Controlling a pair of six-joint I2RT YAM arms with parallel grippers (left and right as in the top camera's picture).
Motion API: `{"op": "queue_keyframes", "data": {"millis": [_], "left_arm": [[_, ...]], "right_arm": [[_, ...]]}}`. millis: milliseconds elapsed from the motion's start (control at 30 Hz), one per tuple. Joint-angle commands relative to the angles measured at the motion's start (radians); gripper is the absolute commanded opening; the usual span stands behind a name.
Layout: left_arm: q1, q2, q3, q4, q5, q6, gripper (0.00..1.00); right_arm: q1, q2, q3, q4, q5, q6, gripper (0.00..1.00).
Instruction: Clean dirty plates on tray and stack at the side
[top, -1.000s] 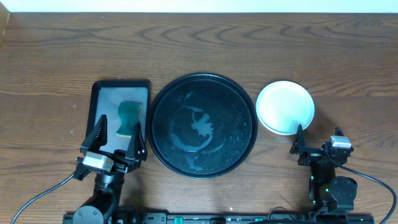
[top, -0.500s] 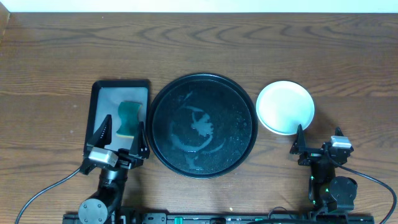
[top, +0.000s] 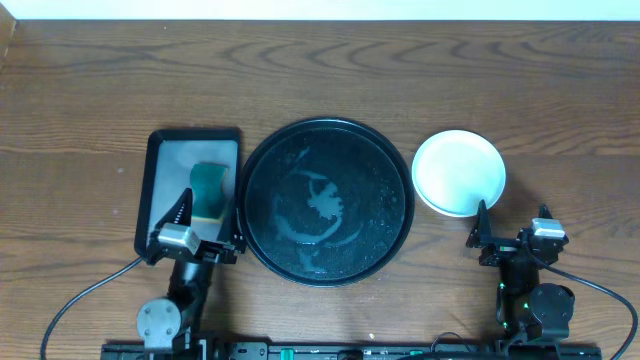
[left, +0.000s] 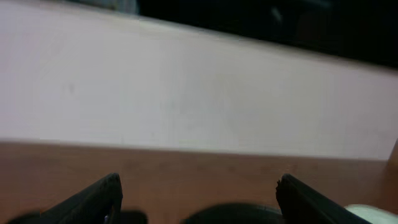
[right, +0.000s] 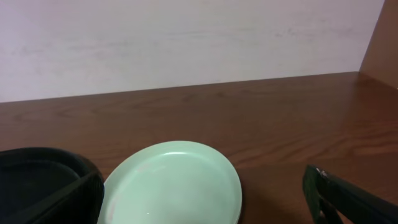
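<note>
The round black tray (top: 327, 200) lies mid-table and holds no plates, only wet streaks. It shows as a dark rim in the left wrist view (left: 236, 214) and in the right wrist view (right: 37, 171). A pale mint plate (top: 459, 172) sits on the table right of the tray, its top clean in the right wrist view (right: 174, 183). Any plates under it are hidden, and no yellow plate shows. My left gripper (top: 207, 226) is open and empty near the table's front, its fingers spread in its own view (left: 199, 193). My right gripper (top: 512, 225) is open and empty just in front of the plate (right: 202, 208).
A small rectangular black tray (top: 160, 165) with a grey inside stands left of the round tray and holds a green sponge (top: 208, 188). Brown wooden table (top: 320, 80) extends behind everything. A pale wall lies beyond the table's far edge.
My left arm has moved lower and shifted slightly right, away from the sponge tray. The right arm, plate and tray have not moved.
</note>
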Motion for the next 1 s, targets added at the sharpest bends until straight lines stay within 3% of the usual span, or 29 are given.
{"op": "queue_keyframes", "data": {"millis": [0,167,300,533,967], "left_arm": [[-0.003,-0.005,-0.002,-0.099,0.012,0.035,0.80],[-0.003,-0.005,-0.002,-0.304,0.012,0.145,0.80],[-0.003,-0.005,-0.002,-0.318,-0.027,0.237,0.80],[-0.003,-0.005,-0.002,-0.336,-0.188,0.238,0.80],[-0.003,-0.005,-0.002,-0.336,-0.191,0.238,0.80]], "right_arm": [[0.009,-0.007,-0.001,-0.004,0.010,0.016,0.99],[0.009,-0.007,-0.001,-0.004,0.010,0.016,0.99],[0.009,-0.007,-0.001,-0.004,0.010,0.016,0.99],[0.009,-0.007,-0.001,-0.004,0.010,0.016,0.99],[0.009,-0.007,-0.001,-0.004,0.010,0.016,0.99]]}}
